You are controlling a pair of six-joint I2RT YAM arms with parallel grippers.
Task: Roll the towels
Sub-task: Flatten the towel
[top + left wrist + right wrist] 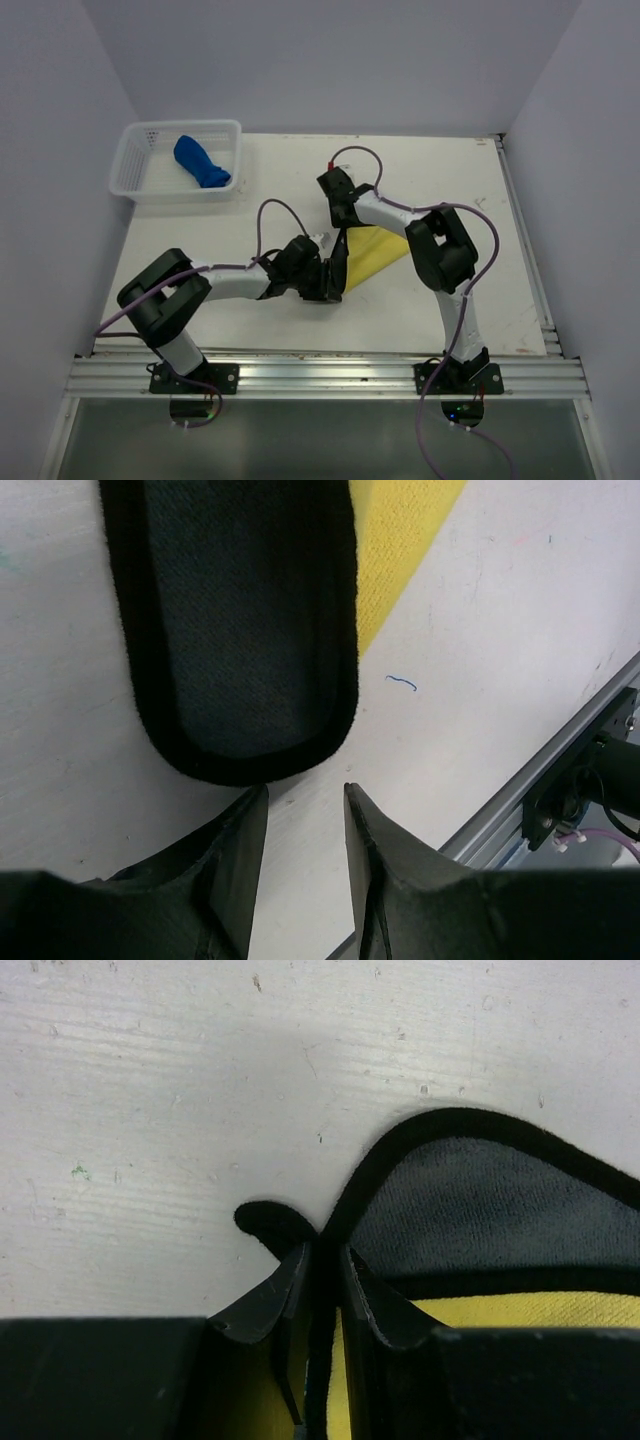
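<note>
A yellow towel with a grey back and black hem lies mid-table. My right gripper is shut on its far-left corner; in the right wrist view the jaws pinch the black hem, with the grey side turned up over the yellow. My left gripper is at the towel's near-left end. In the left wrist view it is open and empty over bare table, just below a rounded grey flap lying on the yellow side.
A white basket at the back left holds a rolled blue towel. The aluminium rail runs along the table's near edge, also in the left wrist view. White walls enclose the table.
</note>
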